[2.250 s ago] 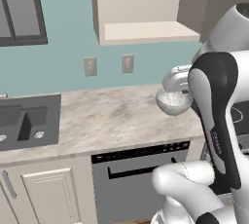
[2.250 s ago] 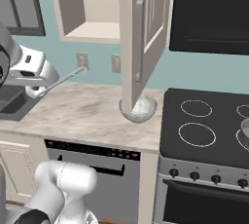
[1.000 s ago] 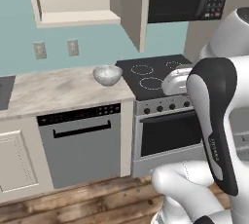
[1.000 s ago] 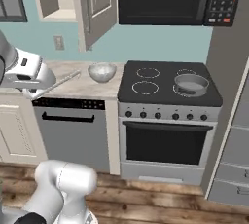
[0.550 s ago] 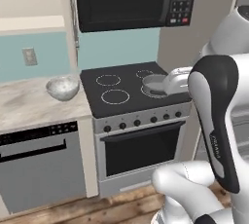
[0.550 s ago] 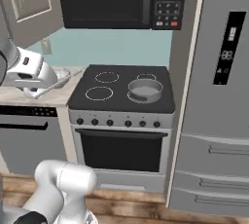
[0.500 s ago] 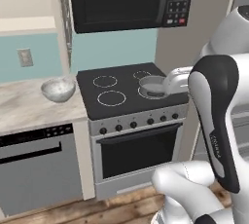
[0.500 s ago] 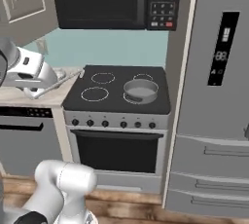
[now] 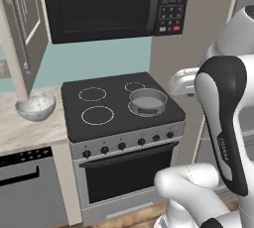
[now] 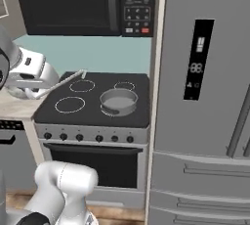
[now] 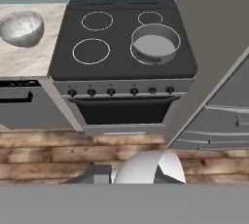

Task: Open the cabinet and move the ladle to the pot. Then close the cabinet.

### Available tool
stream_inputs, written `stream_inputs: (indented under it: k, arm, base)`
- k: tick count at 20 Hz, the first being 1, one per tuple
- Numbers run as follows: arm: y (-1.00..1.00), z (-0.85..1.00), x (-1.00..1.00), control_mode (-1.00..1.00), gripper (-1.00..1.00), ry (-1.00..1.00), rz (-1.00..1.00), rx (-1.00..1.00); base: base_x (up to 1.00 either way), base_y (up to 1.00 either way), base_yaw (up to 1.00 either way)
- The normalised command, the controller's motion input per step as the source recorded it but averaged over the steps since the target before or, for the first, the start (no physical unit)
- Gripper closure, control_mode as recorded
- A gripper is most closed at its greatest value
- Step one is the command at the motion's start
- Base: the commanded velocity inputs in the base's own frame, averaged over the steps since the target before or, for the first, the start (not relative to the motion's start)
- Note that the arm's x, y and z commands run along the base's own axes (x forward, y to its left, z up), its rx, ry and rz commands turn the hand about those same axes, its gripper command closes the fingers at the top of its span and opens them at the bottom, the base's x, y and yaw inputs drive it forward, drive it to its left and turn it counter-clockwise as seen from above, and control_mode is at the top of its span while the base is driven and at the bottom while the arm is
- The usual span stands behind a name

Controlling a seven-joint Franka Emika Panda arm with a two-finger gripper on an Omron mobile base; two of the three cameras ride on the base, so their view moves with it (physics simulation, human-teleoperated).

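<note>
Cabinet [image 9: 22,28] up-left of the stove [image 9: 111,115], door hanging open, so opening looks done. Claw [image 10: 35,88] is in front of the stove, pressed together on the ladle [image 10: 68,78], whose handle pokes out in the air there. Ladle isn't in the pot [image 10: 118,101] yet; the pot sits empty on the stove's right front burner. Left to do: drop ladle, shut cabinet. Speckled bowl [image 9: 34,107] sits on the marble desk [image 9: 25,130] left of the stove, microwave [image 9: 109,4] above it, fridge [image 10: 205,97] right of it, wood floor [image 11: 58,152] below.
</note>
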Motion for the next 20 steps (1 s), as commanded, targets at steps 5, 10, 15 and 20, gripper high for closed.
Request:
stream_inputs:
  k: [5, 10, 15, 20]
  arm:
    - [0.00, 0.00, 0.00, 1.00, 1.00, 0.00, 0.00, 0.00]
    - [0.00, 0.00, 0.00, 1.00, 1.00, 0.00, 0.00, 0.00]
    - [0.00, 0.00, 0.00, 1.00, 1.00, 0.00, 0.00, 0.00]
    - [0.00, 0.00, 0.00, 1.00, 1.00, 0.00, 0.00, 0.00]
  base:
    - [0.59, -0.26, 0.00]
    - [0.56, -0.25, 0.00]
    - [0.63, -0.15, 0.00]
    - [0.60, 0.00, 0.00]
